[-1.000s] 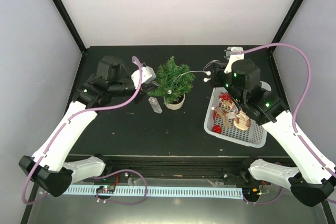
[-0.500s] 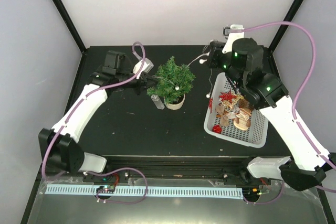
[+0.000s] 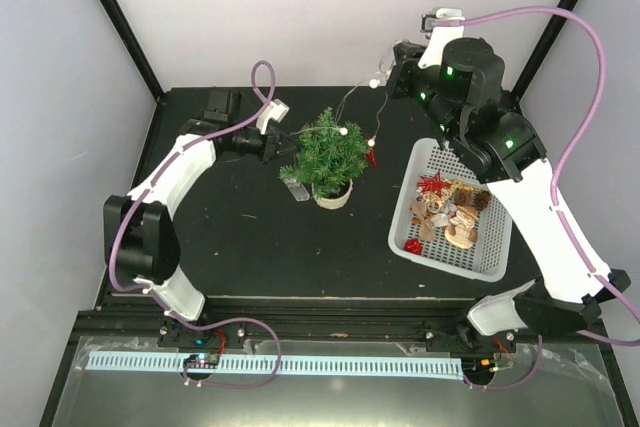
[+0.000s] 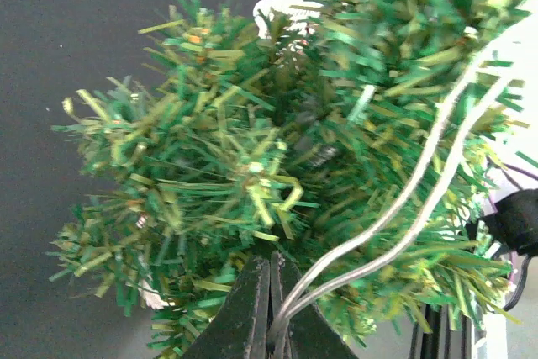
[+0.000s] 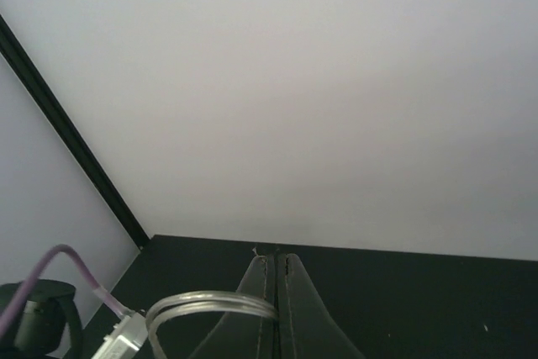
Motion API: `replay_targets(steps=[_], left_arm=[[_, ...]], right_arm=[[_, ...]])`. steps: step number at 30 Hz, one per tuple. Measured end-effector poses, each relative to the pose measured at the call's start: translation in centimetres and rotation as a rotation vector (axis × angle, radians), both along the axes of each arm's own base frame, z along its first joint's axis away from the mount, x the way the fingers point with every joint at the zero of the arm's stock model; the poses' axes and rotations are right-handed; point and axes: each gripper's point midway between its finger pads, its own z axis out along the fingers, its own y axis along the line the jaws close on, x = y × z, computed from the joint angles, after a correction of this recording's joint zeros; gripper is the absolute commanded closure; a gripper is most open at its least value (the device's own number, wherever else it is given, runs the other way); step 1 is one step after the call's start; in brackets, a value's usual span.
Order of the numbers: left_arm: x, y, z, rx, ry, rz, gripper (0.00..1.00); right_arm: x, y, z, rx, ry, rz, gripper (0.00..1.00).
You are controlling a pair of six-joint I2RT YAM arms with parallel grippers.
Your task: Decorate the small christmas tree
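While both arms stretch a thin silvery light wire [image 5: 210, 296] over the small bushy green christmas tree [image 3: 327, 152] in its cream pot, mid-table, each tool is pinched tight on that wire. The left gripper [image 4: 270, 283] pins it low at the tree's left side, likely as an anchor. The right gripper [image 5: 276, 287] lifts the slack high at far right, probably to drape it. A white plastic basket [image 3: 398, 227] of ornaments sits right of the tree. Matte black tabletop [image 3: 250, 237], plain white walls [image 3: 330, 7], black corner posts [image 3: 118, 22]
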Motion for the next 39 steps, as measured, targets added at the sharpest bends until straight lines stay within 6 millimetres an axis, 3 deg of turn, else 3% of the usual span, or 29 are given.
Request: replay_targets(steps=[8, 17, 27, 39], left_arm=[[1.6, 0.6, -1.2, -0.087, 0.114, 0.012, 0.98], [2.6, 1.2, -0.2, -0.184, 0.16, 0.015, 0.99], [3.9, 0.8, -2.1, -0.205, 0.256, 0.013, 0.98], [3.9, -0.2, -1.0, -0.209, 0.273, -0.019, 0.92]], right_arm=[[0.4, -0.1, 3.1, -0.002, -0.061, -0.014, 0.99], [1.5, 0.7, 5.0, -0.009, -0.101, -0.02, 0.99], [4.8, 1.8, 1.6, -0.106, -0.046, -0.081, 0.99], [6.5, -1.4, -1.0, -0.172, 0.005, -0.207, 0.99]])
